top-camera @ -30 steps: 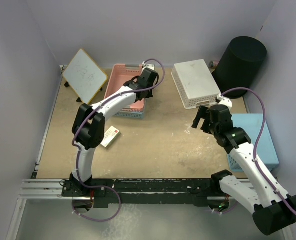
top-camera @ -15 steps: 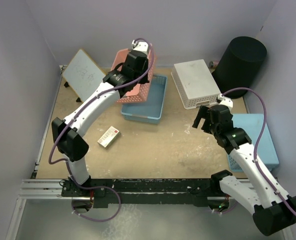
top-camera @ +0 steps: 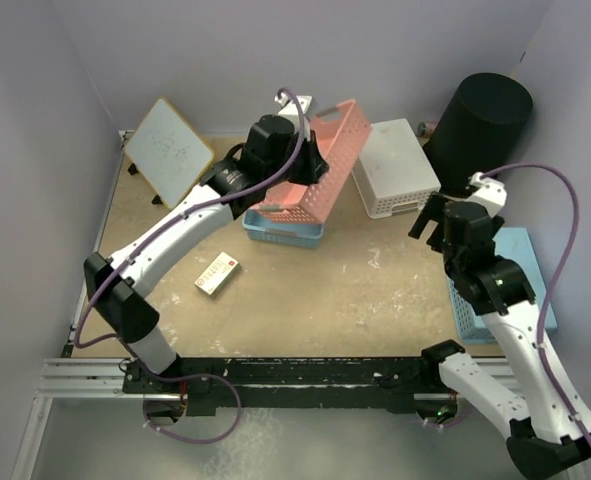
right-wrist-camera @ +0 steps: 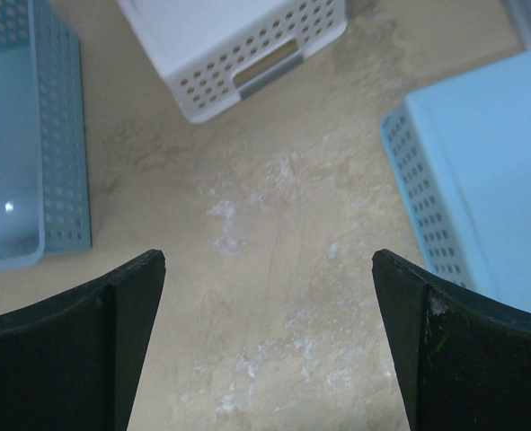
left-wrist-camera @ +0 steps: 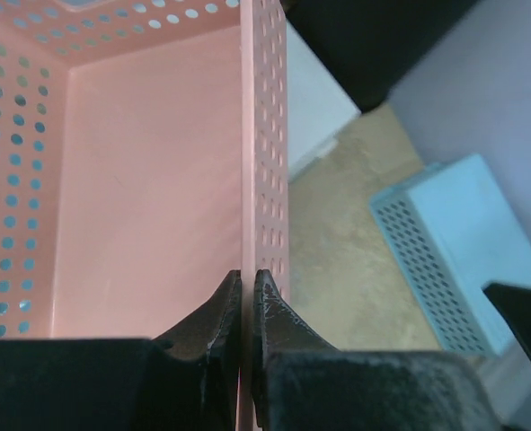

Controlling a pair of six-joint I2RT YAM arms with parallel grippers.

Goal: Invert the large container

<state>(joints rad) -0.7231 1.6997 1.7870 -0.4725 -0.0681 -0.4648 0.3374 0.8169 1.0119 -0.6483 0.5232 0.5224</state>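
Observation:
A tall round black wastebasket (top-camera: 480, 125) stands at the far right corner with its flat closed end up. It also shows in the left wrist view (left-wrist-camera: 373, 36) at the top. My left gripper (top-camera: 313, 163) is shut on the side wall of the large container, a pink lattice basket (top-camera: 325, 195), and holds it tilted in the air left of the wastebasket. In the left wrist view the gripper (left-wrist-camera: 248, 287) pinches the pink wall (left-wrist-camera: 263, 135). My right gripper (top-camera: 430, 215) is open and empty over bare table (right-wrist-camera: 269, 269), in front of the wastebasket.
A white lattice basket (top-camera: 395, 165) lies upside down beside the wastebasket. A blue basket (top-camera: 285, 228) sits under the pink one. A light blue basket (top-camera: 510, 285) lies upside down at the right edge. A whiteboard (top-camera: 170, 150) and a small box (top-camera: 218, 273) are on the left.
My left arm lifted the pink basket out of the blue one and swung it right, tilting it. My right arm moved right and back, toward the wastebasket.

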